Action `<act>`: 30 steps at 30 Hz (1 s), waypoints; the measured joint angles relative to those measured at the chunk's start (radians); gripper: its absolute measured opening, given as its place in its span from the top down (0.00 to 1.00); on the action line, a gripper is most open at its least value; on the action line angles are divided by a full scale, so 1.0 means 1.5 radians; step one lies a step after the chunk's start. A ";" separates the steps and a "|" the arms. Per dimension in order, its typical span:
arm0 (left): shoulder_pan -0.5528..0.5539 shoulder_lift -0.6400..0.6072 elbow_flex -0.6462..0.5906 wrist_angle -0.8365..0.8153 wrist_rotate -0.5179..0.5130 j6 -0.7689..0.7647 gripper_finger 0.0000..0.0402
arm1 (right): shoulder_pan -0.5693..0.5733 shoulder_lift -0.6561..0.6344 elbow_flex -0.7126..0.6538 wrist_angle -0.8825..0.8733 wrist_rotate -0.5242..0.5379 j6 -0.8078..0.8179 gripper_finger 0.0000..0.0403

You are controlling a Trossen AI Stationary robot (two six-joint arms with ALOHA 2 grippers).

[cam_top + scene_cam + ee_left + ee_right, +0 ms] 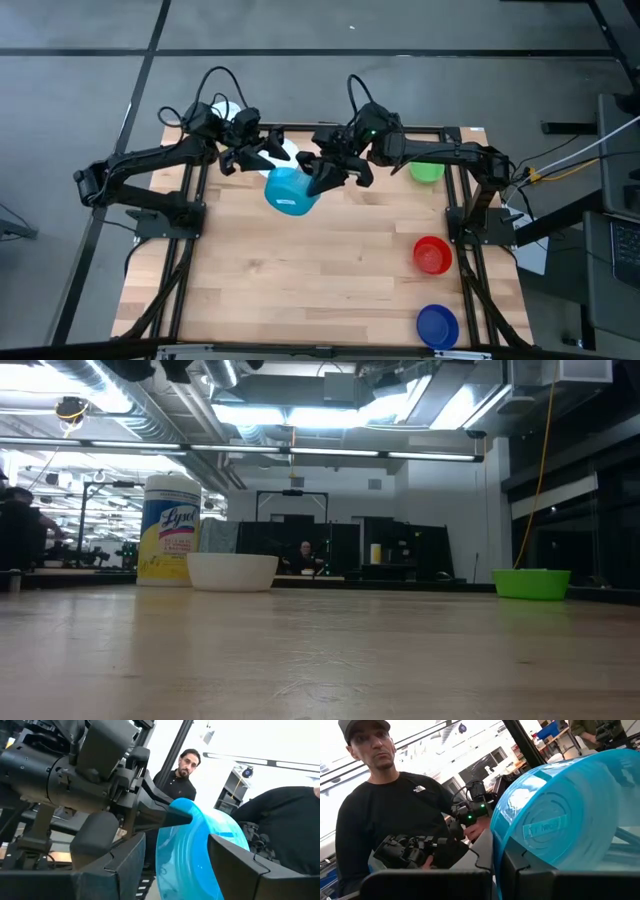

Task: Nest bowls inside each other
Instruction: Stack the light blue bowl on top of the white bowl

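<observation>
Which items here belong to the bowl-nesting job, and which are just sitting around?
Job: light blue bowl in the right gripper, white bowl, green bowl, red bowl, dark blue bowl.
Bystanders: wipes jar.

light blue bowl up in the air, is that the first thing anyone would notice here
Yes. The light blue bowl hangs tilted above the far middle of the table, pinched at its rim by the right hand, while the left hand stands open close beside it. Next come the bright bowls: green at the far right, red and dark blue down the right edge. At table level, the white bowl sits beside a yellow-labelled jar.
</observation>
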 joint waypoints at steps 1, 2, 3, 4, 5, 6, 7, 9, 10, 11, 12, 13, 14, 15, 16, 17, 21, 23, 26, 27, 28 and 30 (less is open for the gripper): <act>0.002 0.000 0.000 0.000 0.001 0.000 0.47 | 0.002 0.000 0.003 0.000 0.000 0.000 0.98; 0.006 0.000 0.000 0.000 0.007 -0.002 0.47 | 0.004 0.000 0.006 -0.001 0.001 0.000 0.98; 0.012 0.000 0.000 0.001 0.016 -0.006 0.47 | 0.006 0.000 0.008 -0.001 0.005 -0.001 0.98; 0.020 -0.001 0.000 0.001 0.023 -0.007 0.47 | 0.007 0.000 0.009 -0.001 0.007 -0.003 0.98; 0.027 -0.002 0.000 0.001 0.026 -0.009 0.47 | 0.009 0.000 0.009 -0.001 0.011 -0.003 0.98; 0.033 -0.005 0.000 -0.002 0.030 -0.010 0.47 | 0.010 0.000 0.009 -0.006 0.011 -0.005 0.98; 0.040 -0.008 0.000 -0.006 0.032 -0.010 0.47 | 0.011 0.000 0.009 -0.012 0.011 -0.008 0.98; 0.050 -0.014 0.000 -0.008 0.042 -0.011 0.47 | 0.011 0.000 0.009 -0.020 0.010 -0.009 0.98; 0.055 -0.019 0.000 -0.008 0.042 -0.011 0.47 | 0.011 0.000 0.009 -0.019 0.010 -0.009 0.98; 0.057 -0.024 0.000 -0.006 0.042 -0.011 0.47 | 0.011 0.000 0.009 -0.019 0.010 -0.010 0.98; 0.060 -0.029 0.000 -0.006 0.041 -0.011 0.47 | 0.009 0.000 0.010 -0.019 0.008 -0.009 0.98; 0.061 -0.034 0.000 -0.007 0.041 -0.011 0.47 | 0.007 0.000 0.010 -0.019 0.007 -0.009 0.98; 0.062 -0.039 0.000 -0.009 0.039 -0.011 0.47 | 0.005 0.000 0.010 -0.019 0.007 -0.009 0.98; 0.063 -0.045 0.000 -0.009 0.036 -0.011 0.47 | 0.003 0.000 0.010 -0.019 0.005 -0.009 0.98; 0.063 -0.050 0.000 -0.008 0.032 -0.011 0.47 | 0.002 0.000 0.010 -0.018 0.005 -0.010 0.98; 0.062 -0.053 0.000 -0.007 0.030 -0.011 0.47 | 0.000 0.000 0.010 -0.018 0.005 -0.010 0.98; 0.057 -0.052 0.000 -0.031 0.024 -0.009 0.47 | -0.001 0.000 0.010 -0.018 0.003 -0.010 0.98; 0.051 -0.046 0.000 -0.039 0.023 -0.005 0.47 | -0.001 0.000 0.010 -0.018 0.003 -0.010 0.98; 0.043 -0.034 -0.003 -0.040 0.023 -0.004 0.47 | -0.001 0.000 0.010 -0.018 0.003 -0.010 0.98; 0.039 -0.029 -0.003 -0.039 0.023 -0.005 0.47 | -0.001 0.000 0.010 -0.018 0.003 -0.010 0.98; 0.034 -0.026 -0.003 -0.039 0.023 -0.005 0.47 | -0.001 0.000 0.010 -0.018 0.003 -0.011 0.98; 0.020 -0.024 -0.003 -0.037 0.023 -0.005 0.47 | -0.002 0.000 0.010 -0.018 0.000 -0.010 0.98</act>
